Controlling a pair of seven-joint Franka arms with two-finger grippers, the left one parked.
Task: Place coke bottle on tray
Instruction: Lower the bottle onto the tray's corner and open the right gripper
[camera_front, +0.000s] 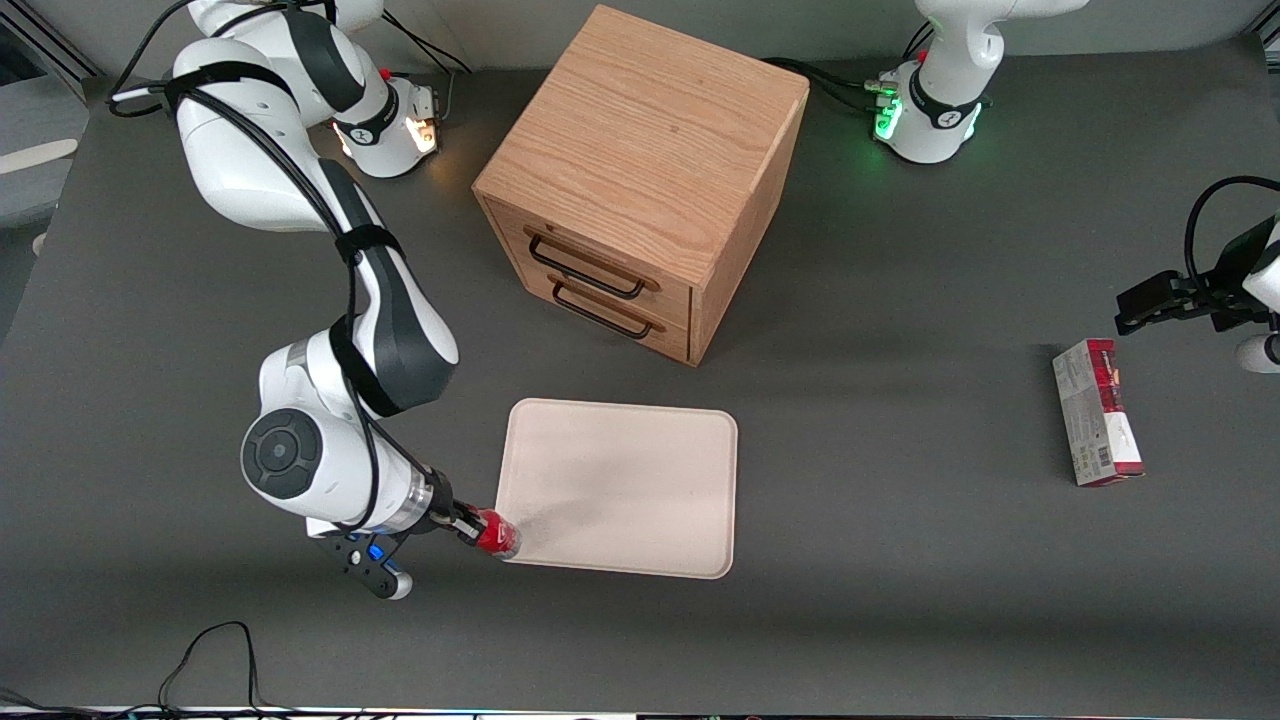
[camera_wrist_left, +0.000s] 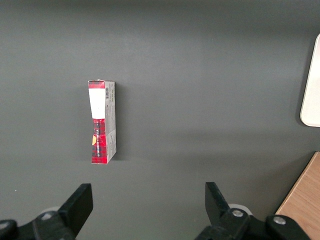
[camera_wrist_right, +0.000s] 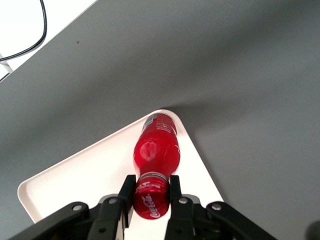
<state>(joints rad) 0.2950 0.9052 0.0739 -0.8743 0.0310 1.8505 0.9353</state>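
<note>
Your hand (camera_wrist_right: 152, 197) is clamped on the red cap of the small red coke bottle (camera_wrist_right: 157, 147), whose silvery base sits over a corner of the pale cream-pink rectangular tray (camera_front: 620, 485) on the grey counter (camera_front: 900, 500).

Right arm bent at elbow, forearm reaching low toward the front camera, wrist tilted. Gripper (camera_wrist_right: 151, 197) low over the tray corner (camera_wrist_right: 167, 114), fingers (camera_wrist_right: 127, 192) clamped on the coke bottle (camera_wrist_right: 156, 152) cap.
</note>
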